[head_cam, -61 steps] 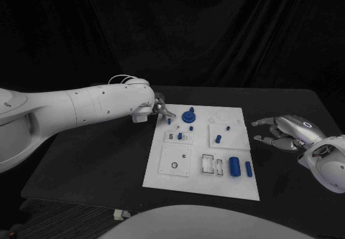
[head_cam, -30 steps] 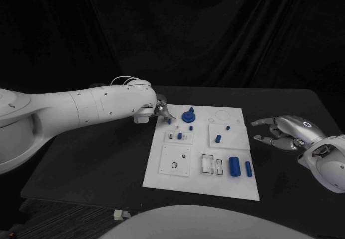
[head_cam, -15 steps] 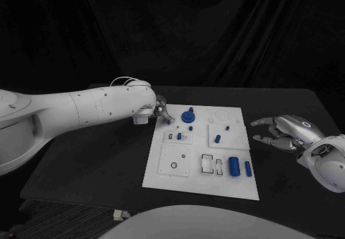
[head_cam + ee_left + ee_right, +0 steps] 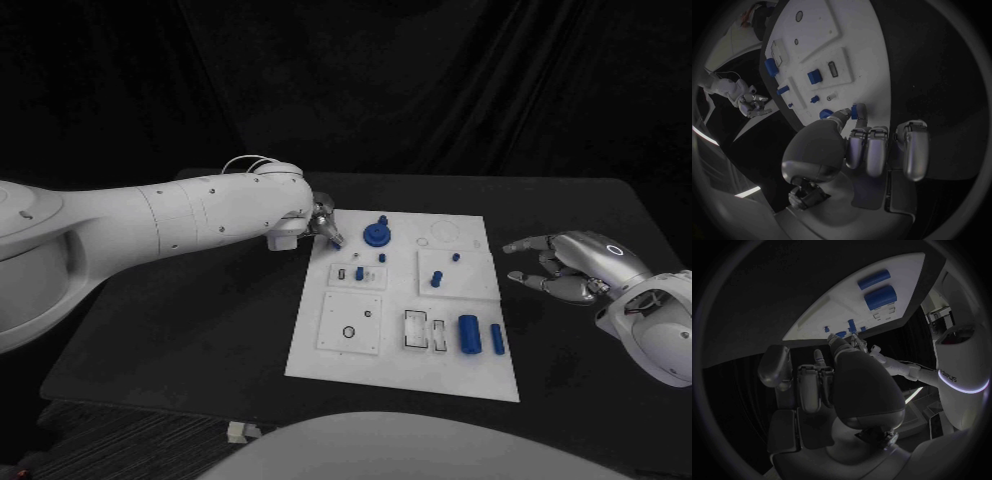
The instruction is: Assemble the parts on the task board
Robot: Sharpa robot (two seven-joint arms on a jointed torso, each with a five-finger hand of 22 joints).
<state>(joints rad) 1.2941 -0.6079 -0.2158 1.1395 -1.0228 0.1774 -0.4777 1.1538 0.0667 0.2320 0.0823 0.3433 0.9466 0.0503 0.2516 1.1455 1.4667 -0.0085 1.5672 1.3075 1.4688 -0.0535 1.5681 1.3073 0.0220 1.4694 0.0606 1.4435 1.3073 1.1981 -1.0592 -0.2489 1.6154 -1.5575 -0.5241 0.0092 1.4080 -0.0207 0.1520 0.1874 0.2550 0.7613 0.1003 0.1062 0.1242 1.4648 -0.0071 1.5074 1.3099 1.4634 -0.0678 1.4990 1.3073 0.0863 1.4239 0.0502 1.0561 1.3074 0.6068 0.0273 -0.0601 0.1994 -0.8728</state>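
The white task board [image 4: 326,352] lies in the middle of the table, with several blue parts on it. My left hand [image 4: 317,222] hovers at the board's far left corner and pinches a small blue peg [image 4: 856,111] between thumb and a fingertip, close over the board [image 4: 861,45]. Beside it stands a blue round part with a stem [image 4: 378,235]. Two blue cylinders [image 4: 469,335] lie near the board's front right. My right hand [image 4: 567,264] hangs off the board's right edge, fingers apart and empty; its wrist view shows the board [image 4: 898,310] beyond the hand [image 4: 839,382].
Small blue pegs [image 4: 436,281] stand in the square plates mid-board. Two rectangular slots [image 4: 417,331] sit left of the cylinders. Bare black table [image 4: 188,320] stretches left of the board, and a narrower strip lies to its right.
My left hand has sunk slightly and closed its fingers on the peg. The right hand has stayed put.
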